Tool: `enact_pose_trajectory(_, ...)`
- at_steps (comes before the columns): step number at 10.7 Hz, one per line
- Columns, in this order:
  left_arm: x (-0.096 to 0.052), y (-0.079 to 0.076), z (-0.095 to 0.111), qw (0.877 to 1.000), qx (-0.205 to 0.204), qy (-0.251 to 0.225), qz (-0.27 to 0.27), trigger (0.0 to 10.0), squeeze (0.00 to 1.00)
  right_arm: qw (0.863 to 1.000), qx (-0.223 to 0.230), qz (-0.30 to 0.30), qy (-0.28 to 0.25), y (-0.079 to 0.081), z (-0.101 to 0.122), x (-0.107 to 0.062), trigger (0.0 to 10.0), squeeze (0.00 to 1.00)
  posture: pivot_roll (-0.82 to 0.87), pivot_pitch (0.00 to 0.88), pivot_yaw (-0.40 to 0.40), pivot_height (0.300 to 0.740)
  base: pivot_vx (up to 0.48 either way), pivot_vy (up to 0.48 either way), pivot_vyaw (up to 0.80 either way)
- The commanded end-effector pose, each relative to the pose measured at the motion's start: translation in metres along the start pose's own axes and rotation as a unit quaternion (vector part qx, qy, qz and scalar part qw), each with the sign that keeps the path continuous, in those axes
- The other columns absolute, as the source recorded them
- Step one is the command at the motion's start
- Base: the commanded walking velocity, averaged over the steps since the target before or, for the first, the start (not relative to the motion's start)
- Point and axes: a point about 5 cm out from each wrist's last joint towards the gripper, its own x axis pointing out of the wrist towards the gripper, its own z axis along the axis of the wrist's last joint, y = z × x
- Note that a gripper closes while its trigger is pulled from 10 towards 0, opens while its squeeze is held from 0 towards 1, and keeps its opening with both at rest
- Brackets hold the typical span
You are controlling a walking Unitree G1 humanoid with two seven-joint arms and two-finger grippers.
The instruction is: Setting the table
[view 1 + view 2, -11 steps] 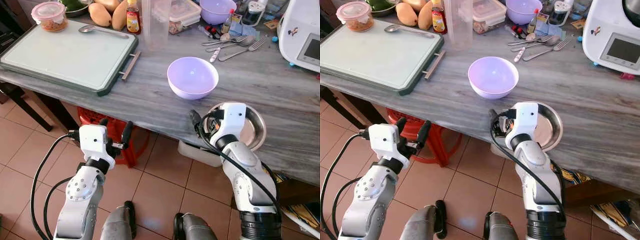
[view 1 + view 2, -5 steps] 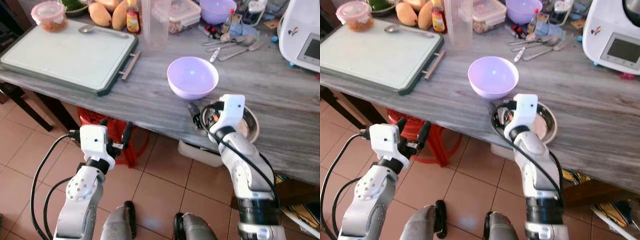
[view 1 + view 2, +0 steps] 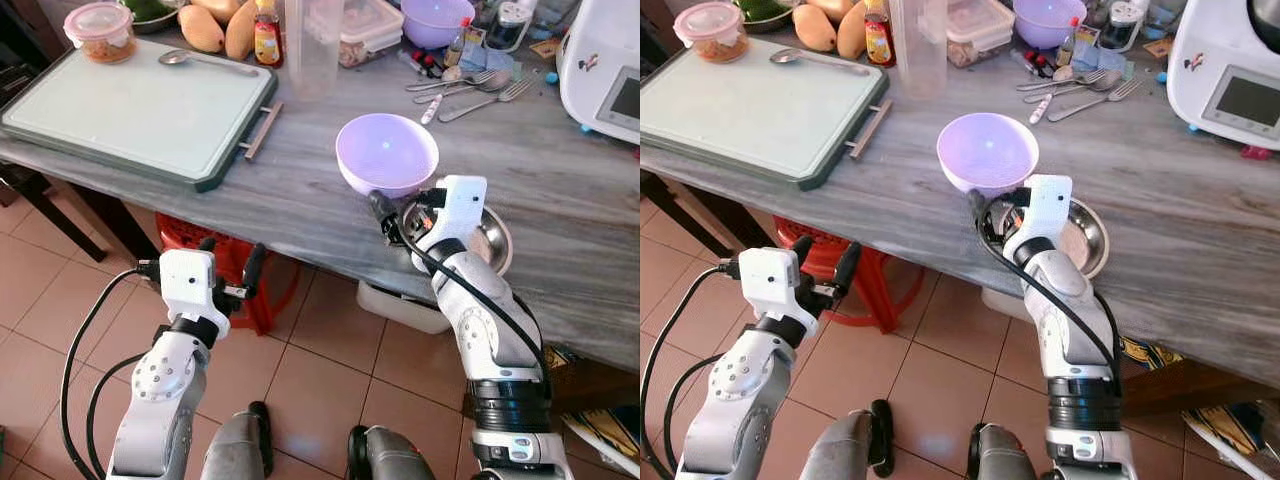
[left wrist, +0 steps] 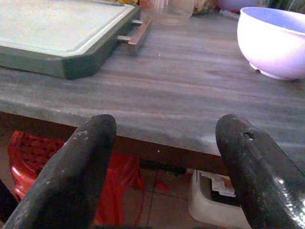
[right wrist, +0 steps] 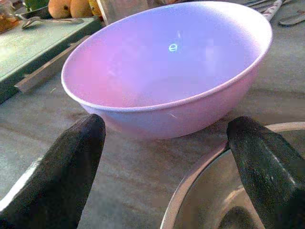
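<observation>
The right gripper (image 5: 167, 157), fingers spread wide, sits mid-frame at the counter's (image 3: 300, 190) near edge, hiding part of the steel plate (image 3: 492, 240) beside the lavender bowl (image 3: 386, 153). The left gripper (image 4: 162, 167) hovers lower left, open.

Silver jointed arms, white box-shaped wrist housings, black cables looped alongside. Left gripper (image 3: 231, 262) and right gripper (image 5: 162, 157): long black fingers, scuffed matte surface.

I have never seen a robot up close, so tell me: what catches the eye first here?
The lilac bowl stands out, mid-table on the grey table. The right gripper, fingers open, reaches toward it, just over a steel plate at the table's near edge. The left gripper hangs open below the edge, over the tiled floor.
</observation>
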Motion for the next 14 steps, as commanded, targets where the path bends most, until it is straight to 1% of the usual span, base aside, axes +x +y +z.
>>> enact_pose_trajectory(1, -0.003, 0.001, 0.002, 1.0, 0.002, 0.0, 0.004, 10.0, 0.0, 1.0, -0.003, 0.004, -0.005, 0.002, 0.001, -0.006, 10.0, 0.0, 0.0, 0.213, 0.003, 0.74, 0.0, 0.0, 0.0)
enact_pose_trajectory(2, -0.004, 0.002, 0.002, 1.0, 0.0, -0.004, 0.007, 10.0, 0.0, 1.0, -0.011, 0.01, -0.012, 0.004, 0.001, -0.01, 10.0, 0.0, 0.0, 0.213, 0.002, 0.74, 0.0, 0.0, 0.0)
enact_pose_trajectory(3, -0.004, 0.004, 0.004, 1.0, -0.002, -0.01, 0.017, 10.0, 0.0, 0.999, -0.029, 0.011, -0.038, 0.007, 0.008, -0.018, 10.0, 0.0, -0.01, 0.209, -0.002, 0.74, 0.0, 0.0, 0.0)
enact_pose_trajectory(4, -0.004, 0.005, 0.005, 1.0, -0.005, -0.014, 0.025, 10.0, 0.0, 0.996, -0.054, 0.013, -0.072, 0.01, 0.017, -0.025, 10.0, 0.0, -0.01, 0.207, -0.003, 0.74, 0.0, 0.0, 0.0)
enact_pose_trajectory(5, -0.004, 0.008, 0.004, 0.999, -0.005, -0.01, 0.043, 10.0, 0.0, 0.989, -0.092, 0.014, -0.115, 0.014, 0.028, -0.035, 10.0, 0.0, -0.01, 0.201, -0.005, 0.74, 0.0, 0.0, 0.0)
enact_pose_trajectory(6, -0.002, 0.011, 0.001, 0.998, 0.003, 0.0, 0.069, 10.0, 0.0, 0.983, -0.123, 0.01, -0.135, 0.016, 0.03, -0.042, 10.0, 0.0, -0.02, 0.194, -0.007, 0.74, 0.0, 0.0, 0.0)
enact_pose_trajectory(7, 0.001, 0.013, 0.0, 0.996, 0.008, 0.005, 0.092, 10.0, 0.0, 0.98, -0.141, 0.002, -0.137, 0.014, 0.028, -0.047, 10.0, 0.0, -0.02, 0.189, -0.009, 0.74, 0.0, 0.0, 0.0)
enact_pose_trajectory(8, 0.003, 0.015, -0.001, 0.995, 0.002, 0.008, 0.099, 10.0, 0.0, 0.98, -0.153, -0.031, -0.125, 0.004, 0.02, -0.052, 10.0, 0.0, -0.02, 0.177, -0.021, 0.74, 0.0, 0.0, 0.0)
enact_pose_trajectory(9, 0.003, 0.016, -0.002, 0.995, 0.002, 0.009, 0.102, 10.0, 0.0, 0.979, -0.155, -0.043, -0.125, 0.0, 0.018, -0.054, 10.0, 0.0, -0.02, 0.174, -0.022, 0.74, 0.0, 0.0, 0.0)
enact_pose_trajectory(10, 0.003, 0.017, -0.003, 0.994, 0.0, 0.009, 0.107, 10.0, 0.0, 0.975, -0.176, -0.053, -0.127, -0.003, 0.016, -0.058, 10.0, 0.0, -0.02, 0.168, -0.024, 0.74, 0.0, 0.0, 0.0)
enact_pose_trajectory(12, 0.006, 0.014, -0.002, 0.994, 0.0, 0.004, 0.106, 10.0, 0.0, 0.973, -0.185, -0.057, -0.128, -0.006, 0.014, -0.058, 10.0, 0.0, -0.02, 0.164, -0.025, 0.74, -0.133, 0.0, 0.0)
enact_pose_trajectory(14, 0.009, 0.014, 0.0, 0.994, 0.0, 0.0, 0.106, 10.0, 0.0, 0.972, -0.186, -0.057, -0.128, -0.006, 0.014, -0.055, 10.0, 0.0, -0.02, 0.154, -0.026, 0.74, -0.304, 0.0, -0.66)
